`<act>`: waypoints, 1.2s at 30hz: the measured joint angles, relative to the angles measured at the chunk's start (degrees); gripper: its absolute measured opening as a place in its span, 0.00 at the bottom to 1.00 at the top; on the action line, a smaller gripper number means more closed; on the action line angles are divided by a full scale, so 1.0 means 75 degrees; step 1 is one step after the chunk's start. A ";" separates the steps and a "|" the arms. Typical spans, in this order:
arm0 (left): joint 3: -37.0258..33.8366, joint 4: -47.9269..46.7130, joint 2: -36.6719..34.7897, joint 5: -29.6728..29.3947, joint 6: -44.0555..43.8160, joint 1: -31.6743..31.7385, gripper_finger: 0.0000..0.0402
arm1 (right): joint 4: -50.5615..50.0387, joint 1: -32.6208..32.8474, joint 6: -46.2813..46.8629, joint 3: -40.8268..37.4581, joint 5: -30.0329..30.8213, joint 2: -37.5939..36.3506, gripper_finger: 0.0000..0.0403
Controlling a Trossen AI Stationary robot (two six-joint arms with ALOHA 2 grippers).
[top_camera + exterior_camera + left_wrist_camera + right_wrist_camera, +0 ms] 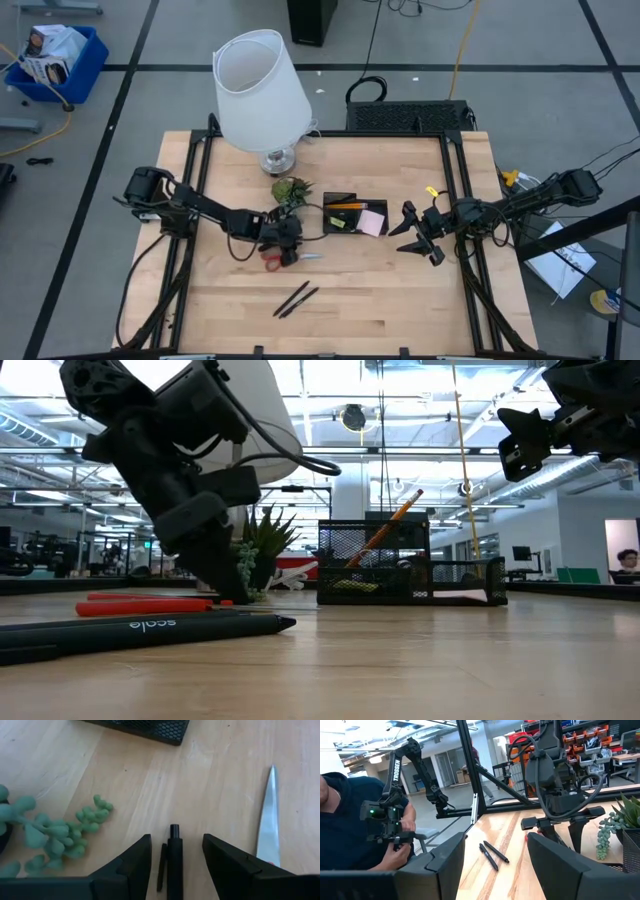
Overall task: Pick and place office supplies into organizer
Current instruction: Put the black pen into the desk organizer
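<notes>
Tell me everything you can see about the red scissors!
The red-handled scissors lie flat on the wooden table, in front of the small green plant. The handles look like red plastic; the shiny silver metal blade tapers to a point and faces the right side. The open left gripper hangs just above the handles. A black pen lies between its fingers beside the blade.
</notes>
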 joint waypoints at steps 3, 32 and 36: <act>-0.0006 -0.0033 0.0000 -0.0026 -0.0014 -0.0057 0.46 | 0.0000 0.0000 0.0001 0.0000 0.0001 -0.0001 0.52; -0.0038 0.0212 -0.0075 -0.0550 -0.0198 -0.0259 0.10 | 0.0000 0.0000 -0.0001 -0.0001 0.0001 -0.0003 0.52; -0.0058 0.0116 -0.0349 -0.0574 -0.0014 -0.0253 0.09 | -0.0001 0.0001 -0.0002 0.0000 -0.0001 0.0000 0.53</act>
